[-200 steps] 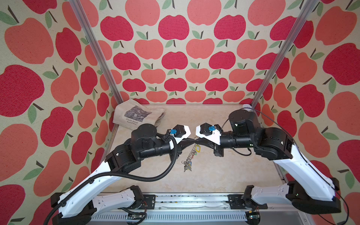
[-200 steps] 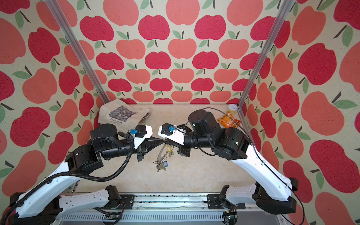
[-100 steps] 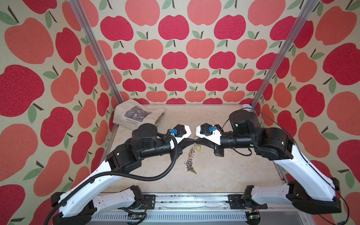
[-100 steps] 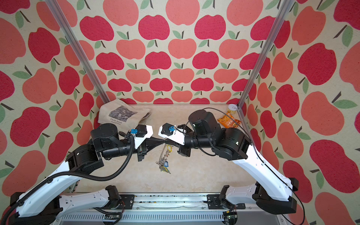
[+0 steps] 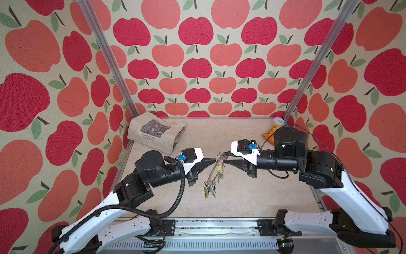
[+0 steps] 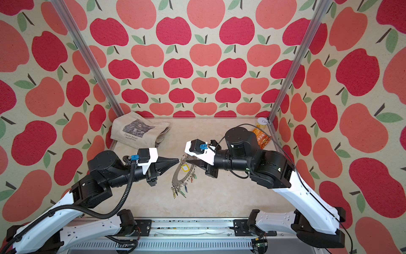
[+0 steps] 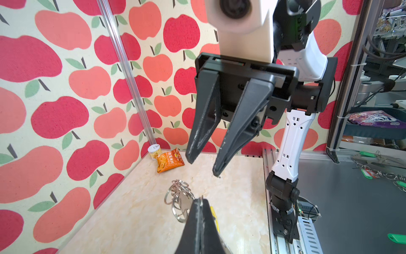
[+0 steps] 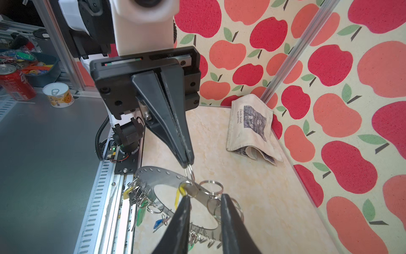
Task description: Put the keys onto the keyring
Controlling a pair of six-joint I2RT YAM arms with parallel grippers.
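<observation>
Two grippers are meeting nose to nose over the middle of the table (image 5: 241, 187), in both top views. The left gripper (image 8: 187, 161) is coming in from 9 o'clock with its jaws pressed together, pinching a small wire loop at the 12 o'clock end of the keyring (image 6: 175, 176). The keyring is hanging tilted in the air from that pinch, clear of the table. Most keys (image 5: 209, 191) are dangling in a bunch at the ring's 6 o'clock end. One yellow-tagged key (image 6: 185, 168) is sitting high, just beside the pinch. The right gripper (image 7: 203, 167) is reaching in from 3 o'clock with its jaws slightly spread, holding nothing and straddling the loose loops next to that yellow key in the right wrist view. Judging from this, the step is seating the yellow-tagged key on a rim loop. Whether it is fully threaded I cannot tell. To do it well, the left pinch should be staying firm so the ring is not swinging. The right gripper should be moving slowly and taking the key by its metal head, not the tag. It should be backing straight out toward 3 o'clock without snagging a loop. A tote bag (image 5: 157, 132) is lying at 10 o'clock and a snack packet (image 5: 269, 134) at 2 o'clock, both well apart from the work.
</observation>
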